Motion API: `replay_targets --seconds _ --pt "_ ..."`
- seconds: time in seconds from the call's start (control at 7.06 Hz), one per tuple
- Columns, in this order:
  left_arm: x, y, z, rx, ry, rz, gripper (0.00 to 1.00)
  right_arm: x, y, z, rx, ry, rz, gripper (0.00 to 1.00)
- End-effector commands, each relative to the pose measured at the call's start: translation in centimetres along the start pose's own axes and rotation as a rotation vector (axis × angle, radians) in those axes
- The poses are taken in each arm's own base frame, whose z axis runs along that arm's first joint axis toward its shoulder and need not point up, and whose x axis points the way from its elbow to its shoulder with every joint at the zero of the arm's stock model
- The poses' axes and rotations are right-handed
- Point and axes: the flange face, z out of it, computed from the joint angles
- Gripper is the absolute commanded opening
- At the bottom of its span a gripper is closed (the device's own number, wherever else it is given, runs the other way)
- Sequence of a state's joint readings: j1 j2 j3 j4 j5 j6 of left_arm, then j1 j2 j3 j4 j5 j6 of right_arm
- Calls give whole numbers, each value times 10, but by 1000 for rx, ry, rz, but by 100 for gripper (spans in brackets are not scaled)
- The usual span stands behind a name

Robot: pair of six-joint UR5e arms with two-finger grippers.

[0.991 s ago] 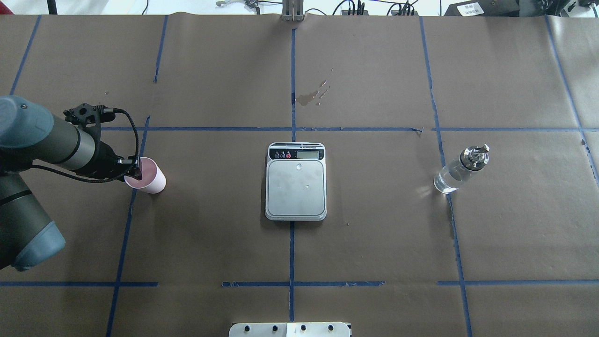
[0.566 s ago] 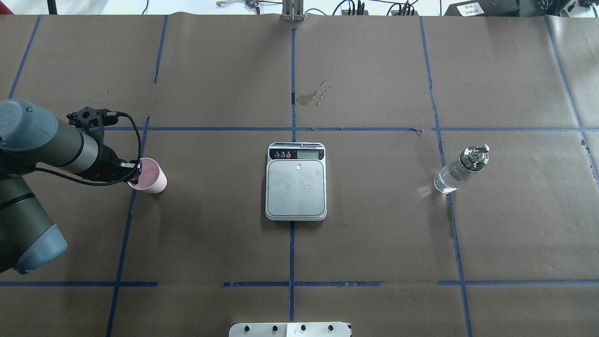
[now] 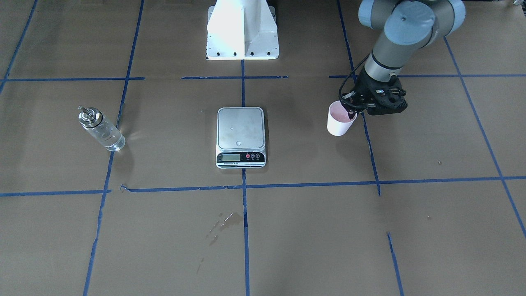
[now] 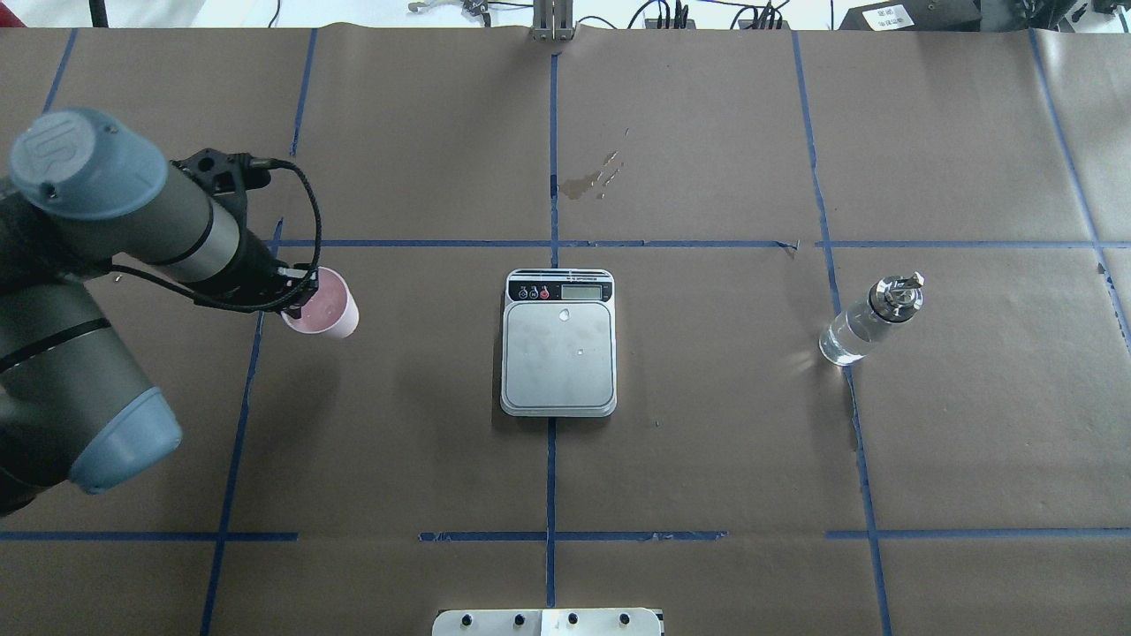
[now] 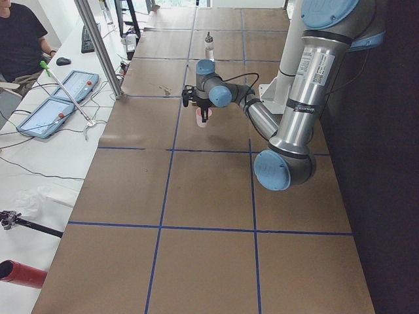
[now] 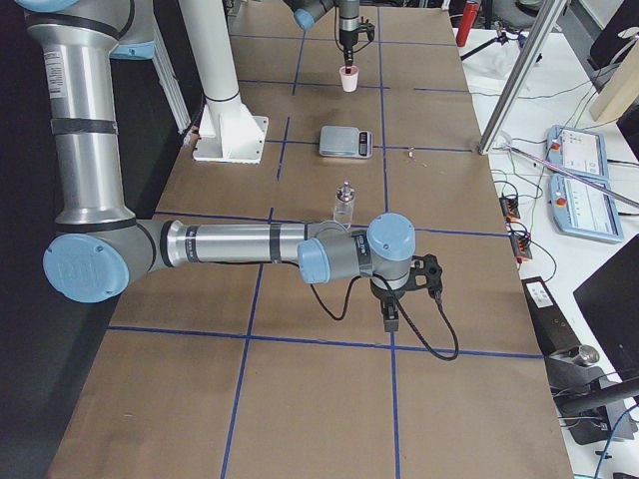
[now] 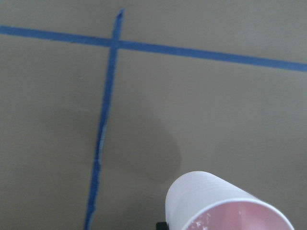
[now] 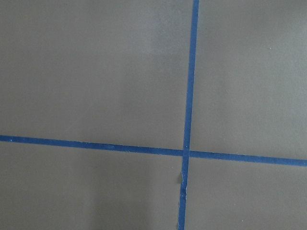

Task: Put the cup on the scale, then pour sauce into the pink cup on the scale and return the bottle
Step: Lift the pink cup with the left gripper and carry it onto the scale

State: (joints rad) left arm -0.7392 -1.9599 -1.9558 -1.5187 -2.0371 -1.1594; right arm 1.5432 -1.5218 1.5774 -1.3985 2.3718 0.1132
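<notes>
The pink cup (image 4: 325, 307) hangs a little above the brown paper, left of the scale, with my left gripper (image 4: 299, 296) shut on its rim. The front-facing view shows the same cup (image 3: 340, 120) under the left gripper (image 3: 352, 111); the left wrist view shows the cup (image 7: 225, 203) with its shadow apart from it. The scale (image 4: 558, 349) sits mid-table with a bare platform. The clear bottle (image 4: 870, 320) with its metal spout stands upright at the right. My right gripper (image 6: 391, 321) hovers over the paper near the bottle (image 6: 344, 203); I cannot tell whether it is open or shut.
A wet stain (image 4: 596, 175) marks the paper beyond the scale. The white arm mount (image 3: 242, 31) stands at the robot's side of the table. A person (image 5: 16, 39) sits at a side bench holding tablets (image 5: 55, 108).
My left arm has risen and swung right, carrying the cup off the table and toward the scale. Scale and bottle have not moved.
</notes>
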Motion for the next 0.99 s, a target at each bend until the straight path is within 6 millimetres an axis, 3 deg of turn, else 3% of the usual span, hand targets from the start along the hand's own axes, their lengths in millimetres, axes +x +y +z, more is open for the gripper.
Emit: replay_targets --seconds 0.0,0.14,0.42,0.71,0.85 --pt "80 -5 -40 -7 22 -108 0 -6 -2 -5 12 -7 -15 100" --pt "122 -9 -29 -27 39 -191 0 -6 0 -5 10 -9 -11 100" --pt "192 22 6 -81 67 -284 0 -4 1 -4 9 -5 -10 100" --pt "228 52 37 -78 47 -304 0 -1 3 0 -6 -19 7 100" --pt "228 52 47 -81 43 -302 0 -3 3 -1 -3 -21 4 100"
